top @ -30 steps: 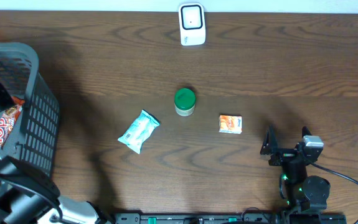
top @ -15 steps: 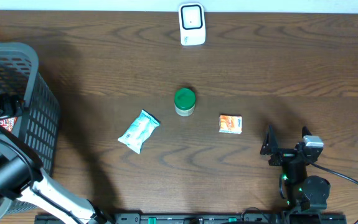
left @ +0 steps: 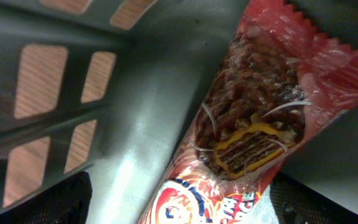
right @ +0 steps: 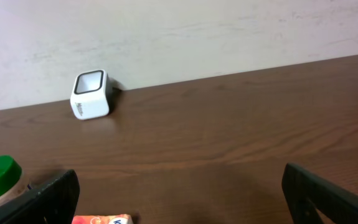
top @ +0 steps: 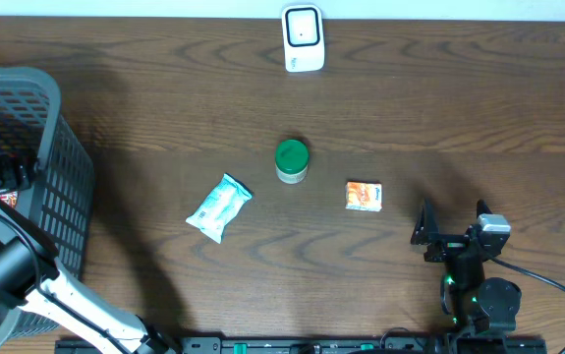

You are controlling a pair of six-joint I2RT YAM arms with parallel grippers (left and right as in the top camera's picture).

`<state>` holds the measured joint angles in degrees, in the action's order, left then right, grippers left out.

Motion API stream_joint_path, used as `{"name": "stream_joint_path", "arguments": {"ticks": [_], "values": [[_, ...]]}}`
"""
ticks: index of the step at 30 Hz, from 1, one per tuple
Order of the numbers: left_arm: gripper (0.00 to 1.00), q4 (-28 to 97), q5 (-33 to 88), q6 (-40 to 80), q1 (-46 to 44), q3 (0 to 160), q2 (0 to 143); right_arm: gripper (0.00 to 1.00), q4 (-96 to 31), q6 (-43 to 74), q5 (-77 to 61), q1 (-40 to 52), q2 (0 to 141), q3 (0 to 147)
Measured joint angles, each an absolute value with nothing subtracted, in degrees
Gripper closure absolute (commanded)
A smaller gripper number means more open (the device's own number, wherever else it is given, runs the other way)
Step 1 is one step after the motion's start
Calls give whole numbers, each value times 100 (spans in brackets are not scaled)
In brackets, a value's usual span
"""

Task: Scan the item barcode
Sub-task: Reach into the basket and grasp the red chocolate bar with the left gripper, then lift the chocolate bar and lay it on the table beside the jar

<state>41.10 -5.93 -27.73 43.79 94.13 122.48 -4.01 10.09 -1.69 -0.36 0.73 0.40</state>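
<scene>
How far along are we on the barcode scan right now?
Done: nothing looks scanned; the white scanner has no item before it. In hand: the left end effector is inside the basket, open over a red wafer wrapper, not gripping it. Left: grasp the wrapper, lift it out, show its barcode to the scanner. The right end effector sits open, idle.

Red choc wafer pkt [left: 253, 124] in basket [left: 135, 124], fingers [left: 42, 202] apart
</scene>
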Motion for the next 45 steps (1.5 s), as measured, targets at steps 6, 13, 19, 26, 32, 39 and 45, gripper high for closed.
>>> {"name": "stream_joint_path", "arguments": {"ticks": [6,13,19,26,32,39,45], "values": [[42,4104,-475,-2679,4383,9404,12258,1,-401,1007,-169,-36,73,40],[92,4034,-397,-2128,4377,9183,12221,1,-401,1009,-169,-36,73,40],[93,4370,-443,-1581,4372,9155,12169,1,-401,1007,-169,-36,73,40],[93,4921,78,-735,4383,8906,11727,1,-403,1009,-169,-36,73,40],[93,5072,311,290,4381,8790,9939,1,-403,1009,-169,-36,73,40],[93,5072,735,1470,4381,8917,7054,1,-401,1009,-169,-36,73,40],[93,5282,2383,1949,3673,8941,5616,1,-399,1009,-169,-36,73,40]]}}
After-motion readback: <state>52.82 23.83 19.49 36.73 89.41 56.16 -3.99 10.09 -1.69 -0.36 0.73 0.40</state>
